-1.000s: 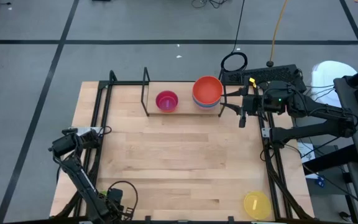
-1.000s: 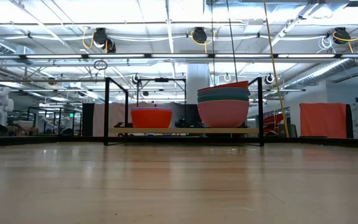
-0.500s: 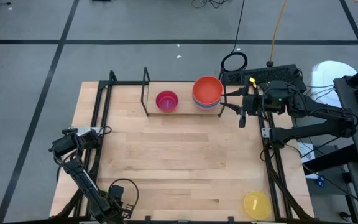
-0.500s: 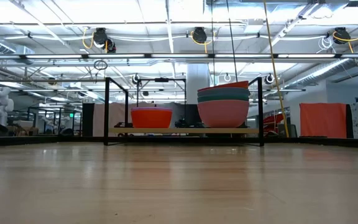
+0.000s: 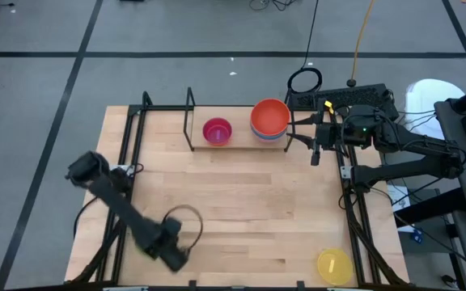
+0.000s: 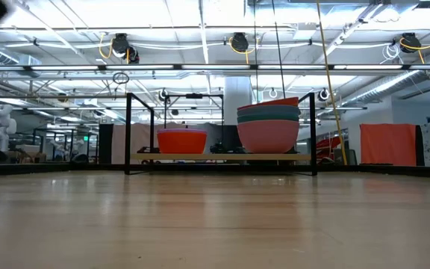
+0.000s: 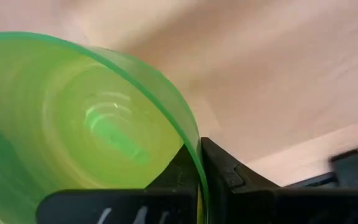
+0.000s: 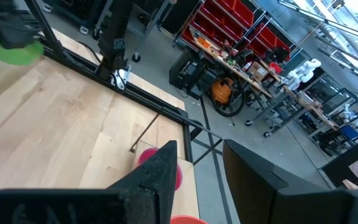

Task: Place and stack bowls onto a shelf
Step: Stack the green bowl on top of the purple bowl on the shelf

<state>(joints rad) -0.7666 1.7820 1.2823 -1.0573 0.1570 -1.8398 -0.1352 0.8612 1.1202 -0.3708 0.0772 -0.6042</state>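
My left gripper is over the table's near left part, pointing down, shut on a green bowl. The high view hides that bowl under the gripper; the right wrist view shows it as a green shape. The shelf stands at the far edge. On its board rest a pink bowl and a stack of bowls with an orange one on top. A yellow bowl rests on the table's near right corner. My right gripper waits open by the shelf's right end. My left gripper pinches the green bowl's rim between its two fingers, one finger inside the bowl and the other outside its wall. The fingers come from above, pointing down. Whether the bowl is clear of the table does not show.
The pale wooden tabletop lies bare between the shelf and the near edge. Black frame rails run along the table's left and right sides. A keyboard and cables lie beyond the far right corner.
My left gripper has gone from the table's near left corner toward the right and a little toward the far edge, in over the tabletop, and its arm has swung with it. The bowls on the shelf and the yellow bowl have not moved.
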